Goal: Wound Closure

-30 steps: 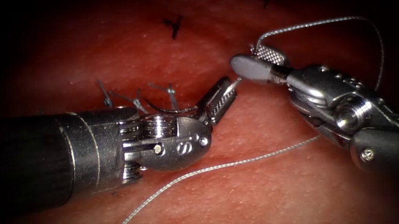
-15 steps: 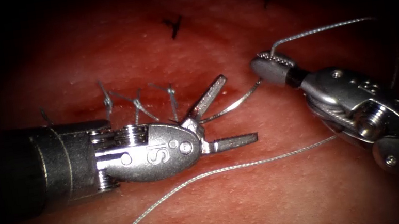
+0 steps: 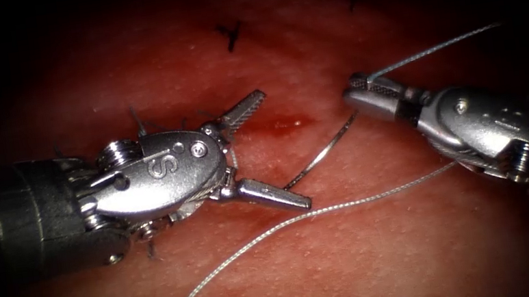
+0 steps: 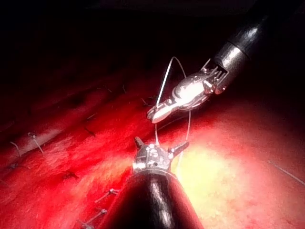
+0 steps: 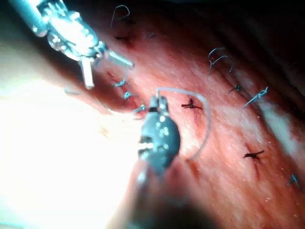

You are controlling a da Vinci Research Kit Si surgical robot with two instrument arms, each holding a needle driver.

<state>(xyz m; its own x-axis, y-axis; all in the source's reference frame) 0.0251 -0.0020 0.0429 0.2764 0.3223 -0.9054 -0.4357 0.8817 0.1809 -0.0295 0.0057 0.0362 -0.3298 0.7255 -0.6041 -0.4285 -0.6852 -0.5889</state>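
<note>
My left tool (image 3: 272, 151) stands with its jaws wide open and holds nothing; one jaw points up over the stitched cut, the other lies low towards the thread. My right tool (image 3: 364, 94) is shut on the curved needle (image 3: 323, 150) near its thread end. The needle hangs free above the tissue (image 3: 364, 266) and slants down-left, its point close by the left tool's lower jaw. Thread (image 3: 430, 49) leaves the right jaws to the right, and a long strand (image 3: 355, 203) crosses the tissue below both tools. In the left wrist view the open left tool (image 4: 161, 143) faces the right tool (image 4: 157, 114).
A small pool of red fluid (image 3: 285, 125) sits in the cut between the tools. Earlier stitches with cut ends (image 3: 136, 121) lie behind the left tool, and two dark knots (image 3: 231, 34) mark the far tissue. Several stitches (image 5: 252, 98) run along the cut in the right wrist view.
The left jaws opened and let go of the needle's point, and that tool drew back left and rolled. The right tool moved right and lower, carrying the needle.
</note>
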